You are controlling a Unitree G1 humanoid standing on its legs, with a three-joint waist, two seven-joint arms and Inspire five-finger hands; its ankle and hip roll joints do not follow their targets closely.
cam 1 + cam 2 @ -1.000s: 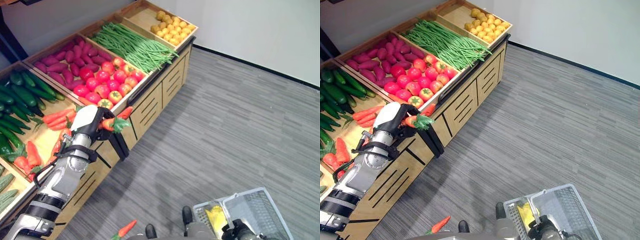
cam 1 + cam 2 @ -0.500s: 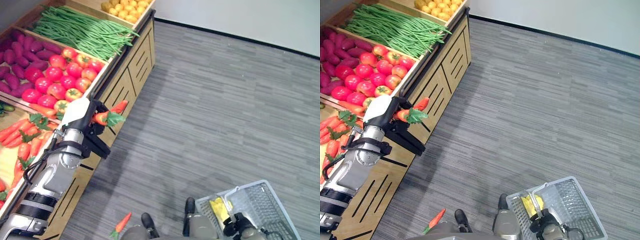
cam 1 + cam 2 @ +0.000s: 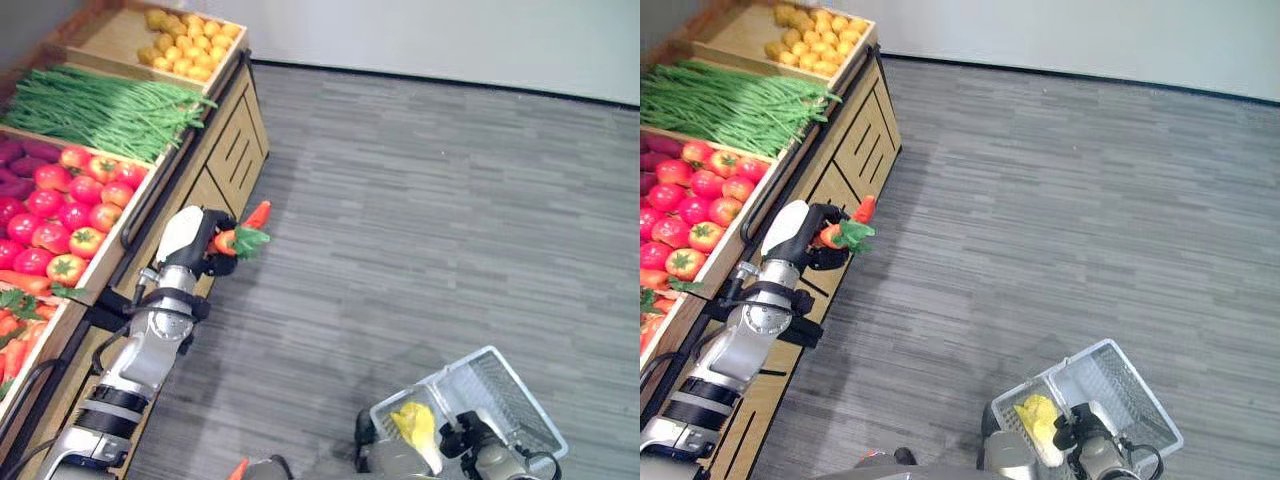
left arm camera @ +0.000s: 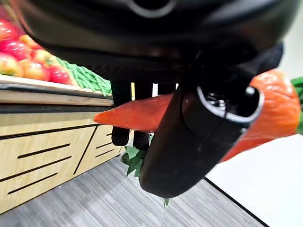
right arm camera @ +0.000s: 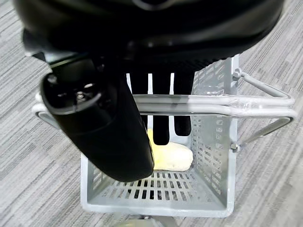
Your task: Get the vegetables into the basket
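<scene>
Carrot [image 3: 238,237] clamped in left hand [image 3: 196,243] fingers, clear of stand [image 3: 215,160], over floor, well apart from basket [image 3: 1127,395]. Basket handle [image 5: 208,104] gripped by right hand [image 5: 163,111]; yellow vegetable [image 3: 1036,415] already inside. Left: carry across, drop in.

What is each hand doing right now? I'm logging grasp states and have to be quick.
Left hand: shut on carrots.
Right hand: shut on the handle of the grey basket.
</scene>
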